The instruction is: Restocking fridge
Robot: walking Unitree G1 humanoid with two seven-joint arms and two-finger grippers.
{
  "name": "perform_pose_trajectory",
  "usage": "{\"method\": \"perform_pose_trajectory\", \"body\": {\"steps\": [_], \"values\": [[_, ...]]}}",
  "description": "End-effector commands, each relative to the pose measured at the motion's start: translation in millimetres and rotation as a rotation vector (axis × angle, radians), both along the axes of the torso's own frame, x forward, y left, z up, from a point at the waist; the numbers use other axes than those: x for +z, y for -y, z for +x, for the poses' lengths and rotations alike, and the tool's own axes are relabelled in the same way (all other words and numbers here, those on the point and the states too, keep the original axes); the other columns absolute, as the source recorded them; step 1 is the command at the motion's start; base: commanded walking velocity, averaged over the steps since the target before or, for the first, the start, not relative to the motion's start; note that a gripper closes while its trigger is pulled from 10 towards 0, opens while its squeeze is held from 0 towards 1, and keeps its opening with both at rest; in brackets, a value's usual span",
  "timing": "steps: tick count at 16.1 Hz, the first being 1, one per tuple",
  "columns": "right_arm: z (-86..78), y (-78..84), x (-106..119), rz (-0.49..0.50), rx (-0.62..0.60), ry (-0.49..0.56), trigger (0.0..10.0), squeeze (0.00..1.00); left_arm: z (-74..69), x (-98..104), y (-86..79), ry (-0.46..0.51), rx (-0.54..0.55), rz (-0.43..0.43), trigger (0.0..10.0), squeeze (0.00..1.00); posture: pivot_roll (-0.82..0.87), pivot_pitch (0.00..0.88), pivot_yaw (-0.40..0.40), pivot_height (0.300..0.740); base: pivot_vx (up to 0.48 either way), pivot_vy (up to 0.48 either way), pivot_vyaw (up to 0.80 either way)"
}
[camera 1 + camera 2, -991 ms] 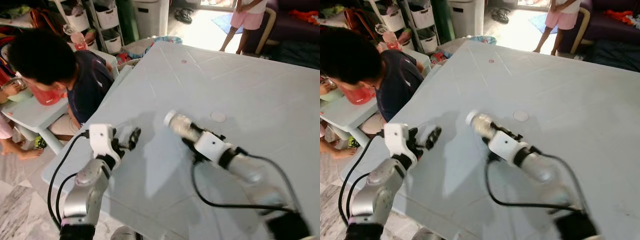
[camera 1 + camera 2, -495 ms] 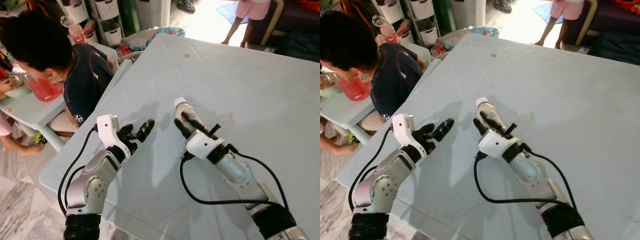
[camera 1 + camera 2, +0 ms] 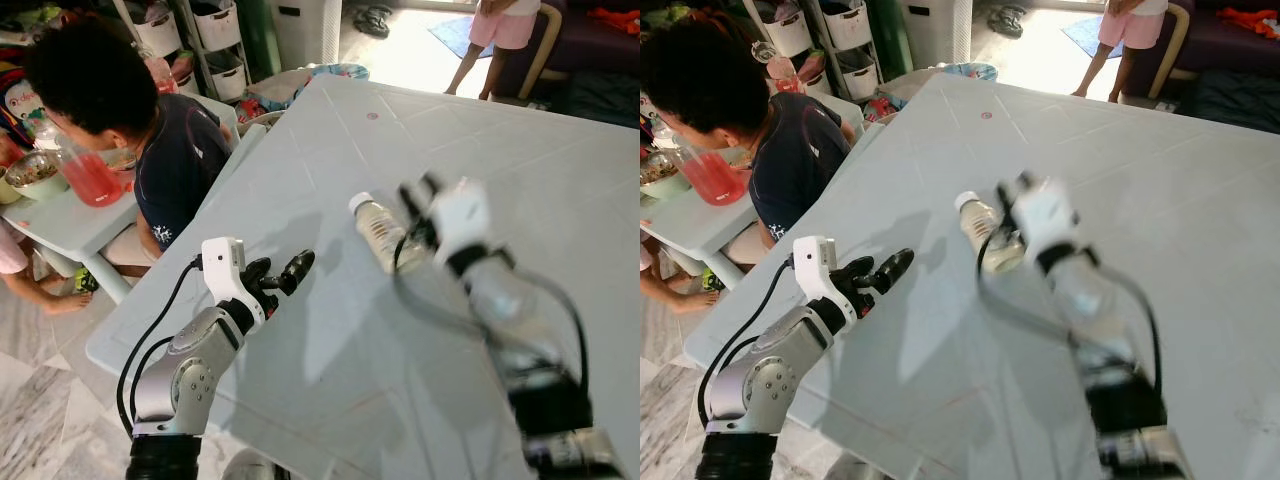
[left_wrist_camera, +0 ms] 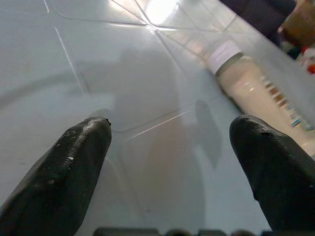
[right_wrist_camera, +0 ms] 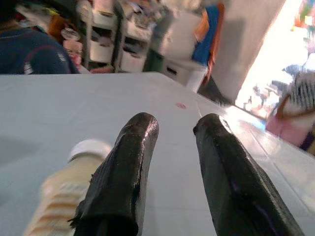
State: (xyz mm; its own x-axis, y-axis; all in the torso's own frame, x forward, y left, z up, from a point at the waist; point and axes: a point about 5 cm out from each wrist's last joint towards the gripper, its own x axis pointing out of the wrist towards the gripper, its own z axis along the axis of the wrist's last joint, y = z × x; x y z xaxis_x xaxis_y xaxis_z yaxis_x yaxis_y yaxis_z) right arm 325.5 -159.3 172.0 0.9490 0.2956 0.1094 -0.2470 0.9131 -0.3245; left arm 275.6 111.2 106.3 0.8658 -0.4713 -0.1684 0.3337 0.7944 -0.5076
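— Where is the drink?

— The small clear plastic bottle with a white cap lies on its side on the pale grey table, beside my blurred right gripper, fingers slightly parted, gripping nothing.

— And your left?

— My left gripper hovers low over the table, fingers wide apart, the bottle just ahead.

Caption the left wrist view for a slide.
Open left hand hovers over the pale table, a white-capped bottle lying ahead.
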Motion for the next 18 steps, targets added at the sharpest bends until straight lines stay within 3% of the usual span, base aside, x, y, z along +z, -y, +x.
{"method": "perform_pose_trajectory", "body": {"steps": [1,3,5,8,10,14,18], "values": [[1.3,-1.3,1.4,0.029,0.015,-0.041,10.0,1.00,-1.5,-3.6,-3.3,-0.006,-0.003,0.028,10.0,0.00,-0.06,0.083,0.089,0.740,0.000,0.000,0.00],[10.7,-1.1,13.9,0.042,0.054,-0.092,10.0,1.00,-8.5,-9.2,-10.9,0.029,-0.036,0.129,10.0,0.00,-0.06,0.083,0.089,0.740,0.000,0.000,0.00],[20.5,0.4,20.8,0.069,0.067,-0.179,10.0,1.00,-13.9,-12.6,-21.2,0.132,-0.079,0.302,10.0,0.00,-0.06,0.081,0.082,0.740,0.000,0.000,0.00],[29.9,-7.0,25.9,0.052,0.158,-0.396,10.0,1.00,-13.5,-17.7,-30.1,0.171,-0.078,0.405,10.0,0.00,-0.06,0.078,0.070,0.740,0.000,0.000,0.00],[28.8,-4.7,23.2,0.024,0.198,-0.496,10.0,1.00,-15.6,-20.0,-23.9,0.182,-0.095,0.405,10.0,0.00,-0.07,0.078,0.061,0.740,0.000,0.000,0.00],[0.6,8.3,14.6,-0.081,0.245,-0.754,10.0,1.00,-20.5,-27.0,-17.6,0.177,-0.106,0.403,10.0,0.00,-0.08,0.080,0.051,0.740,0.000,0.000,0.00],[-10.2,-1.1,11.4,-0.046,0.352,-0.795,10.0,1.00,-17.0,-28.2,-13.3,0.179,-0.125,0.402,10.0,0.00,-0.09,0.079,0.065,0.740,0.000,0.000,0.00]]}}
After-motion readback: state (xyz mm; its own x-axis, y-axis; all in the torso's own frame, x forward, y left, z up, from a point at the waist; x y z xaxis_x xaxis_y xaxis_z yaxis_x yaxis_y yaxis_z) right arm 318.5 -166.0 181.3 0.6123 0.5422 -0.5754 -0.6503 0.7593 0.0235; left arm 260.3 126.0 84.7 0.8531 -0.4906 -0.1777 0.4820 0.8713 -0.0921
